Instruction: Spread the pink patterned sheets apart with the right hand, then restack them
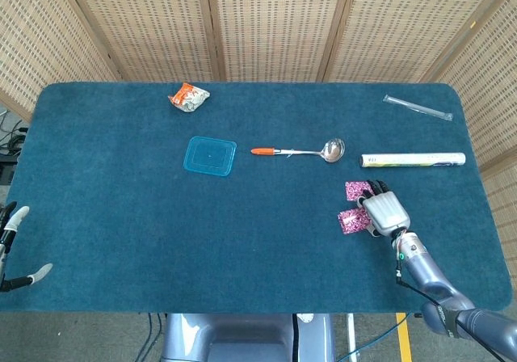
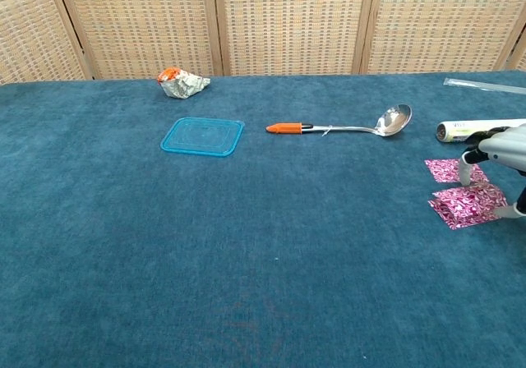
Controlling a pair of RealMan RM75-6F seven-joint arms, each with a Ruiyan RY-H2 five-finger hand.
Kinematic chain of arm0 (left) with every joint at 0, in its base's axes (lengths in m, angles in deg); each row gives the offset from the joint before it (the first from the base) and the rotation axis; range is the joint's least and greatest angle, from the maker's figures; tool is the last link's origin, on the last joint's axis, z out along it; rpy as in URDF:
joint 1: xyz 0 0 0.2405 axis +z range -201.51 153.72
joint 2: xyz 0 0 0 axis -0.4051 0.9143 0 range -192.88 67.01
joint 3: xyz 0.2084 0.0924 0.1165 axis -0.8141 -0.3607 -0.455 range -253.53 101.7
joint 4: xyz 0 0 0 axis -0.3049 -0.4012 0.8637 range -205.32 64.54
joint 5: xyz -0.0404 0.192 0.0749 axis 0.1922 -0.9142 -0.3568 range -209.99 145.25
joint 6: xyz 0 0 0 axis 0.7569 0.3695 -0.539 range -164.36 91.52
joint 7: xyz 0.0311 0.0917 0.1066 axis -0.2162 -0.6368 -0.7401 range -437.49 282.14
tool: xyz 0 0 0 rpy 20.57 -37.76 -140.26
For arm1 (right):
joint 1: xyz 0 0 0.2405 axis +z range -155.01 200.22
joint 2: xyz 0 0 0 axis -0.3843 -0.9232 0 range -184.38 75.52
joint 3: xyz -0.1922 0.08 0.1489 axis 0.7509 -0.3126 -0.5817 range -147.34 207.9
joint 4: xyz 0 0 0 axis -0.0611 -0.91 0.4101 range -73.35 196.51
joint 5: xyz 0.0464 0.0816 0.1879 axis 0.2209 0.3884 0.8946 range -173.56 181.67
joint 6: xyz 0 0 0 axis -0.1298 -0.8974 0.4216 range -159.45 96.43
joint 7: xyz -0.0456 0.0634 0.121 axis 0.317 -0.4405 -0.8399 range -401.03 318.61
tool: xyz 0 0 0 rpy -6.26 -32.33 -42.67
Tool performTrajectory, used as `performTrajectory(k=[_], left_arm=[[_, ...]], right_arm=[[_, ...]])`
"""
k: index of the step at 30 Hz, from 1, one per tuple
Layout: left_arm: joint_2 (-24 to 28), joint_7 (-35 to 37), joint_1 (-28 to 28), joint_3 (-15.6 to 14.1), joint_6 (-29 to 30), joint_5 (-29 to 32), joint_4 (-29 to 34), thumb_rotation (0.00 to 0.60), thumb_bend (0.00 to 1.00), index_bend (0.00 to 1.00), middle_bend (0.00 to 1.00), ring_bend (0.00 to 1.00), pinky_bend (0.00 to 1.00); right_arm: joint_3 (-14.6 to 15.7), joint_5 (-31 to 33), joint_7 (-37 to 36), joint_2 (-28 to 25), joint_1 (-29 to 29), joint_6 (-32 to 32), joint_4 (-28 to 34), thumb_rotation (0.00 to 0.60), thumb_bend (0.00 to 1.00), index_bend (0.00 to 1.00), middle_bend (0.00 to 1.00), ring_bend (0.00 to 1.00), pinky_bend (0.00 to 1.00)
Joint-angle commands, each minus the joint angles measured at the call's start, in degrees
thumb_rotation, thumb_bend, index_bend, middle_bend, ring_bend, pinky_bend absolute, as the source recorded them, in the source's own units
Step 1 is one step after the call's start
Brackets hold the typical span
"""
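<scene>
The pink patterned sheets (image 2: 467, 204) lie at about 4 o'clock on the desk (image 1: 121, 208), right of its middle. One sheet (image 2: 445, 169) lies apart at 12 o'clock from the rest, flat on the cloth. The remaining sheets form a loose, slightly offset pile just beside it.

The right hand (image 1: 384, 211) rests over the pile, fingers (image 2: 465, 169) pointing down onto the sheets. They appear well spread and pressing, not pinching. The chest view crops the hand at the frame edge, so the exact contact cannot be confirmed. The left hand (image 1: 14, 249) sits at the desk's 8 o'clock corner, fingers apart, holding nothing.

Step in hand, as judged: spreading is partly done; restacking is still to come.

Procedure:
1. Press lightly on the top sheet only.
2. Slide it sideways, toward 9 o'clock, onto bare cloth.
3. Keep the motion flat; lifting risks curling a thin sheet.
4. Leave a visible gap between sheets before restacking.

Materials: the sheets are thin, square and glossy, with a pink-and-white swirl print. They look like foil or coated paper, light and prone to creasing. The desk covering is dark teal pile fabric, likely high in friction, so sheets may drag together. A metal ladle (image 1: 300, 150) with an orange handle lies at about 10 o'clock of the sheets, well apart.
</scene>
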Motion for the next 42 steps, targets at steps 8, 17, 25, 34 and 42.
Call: performTrajectory(k=[8, 17, 25, 34, 42], left_arm=[[-0.3, 0.4, 0.0, 0.1, 0.5, -0.6, -0.5, 0.472, 0.0, 0.07, 0.0, 0.0, 0.0], [-0.2, 0.3, -0.2, 0.2, 0.3, -0.6, -0.3, 0.469, 0.0, 0.07, 0.0, 0.0, 0.0], [0.0, 0.7, -0.2, 0.2, 0.3, -0.7, -0.4, 0.47, 0.0, 0.07, 0.0, 0.0, 0.0], [0.2, 1.9, 0.2, 0.1, 0.6, -0.5, -1.2, 0.47, 0.0, 0.07, 0.0, 0.0, 0.0], [0.1, 2.6, 0.3, 0.1, 0.4, -0.4, -1.9, 0.471, 0.0, 0.07, 0.0, 0.0, 0.0]], right_arm=[[-0.4, -0.3, 0.0, 0.1, -0.4, 0.6, -0.6, 0.6, 0.24, 0.3, 0.22, 0.0, 0.06], [-3.2, 0.7, 1.1, -1.9, 1.1, 1.2, 2.5, 0.6, 0.24, 0.3, 0.25, 0.03, 0.06], [-6.3, 4.6, 3.7, -3.2, 3.3, 2.9, 4.9, 0.6, 0.24, 0.3, 0.33, 0.15, 0.06], [-8.0, 10.4, 7.5, -1.5, 5.3, 4.8, 3.6, 0.6, 0.25, 0.3, 0.36, 0.19, 0.06], [-8.3, 15.2, 10.7, 0.8, 6.4, 5.5, 0.1, 0.6, 0.25, 0.3, 0.33, 0.18, 0.06]])
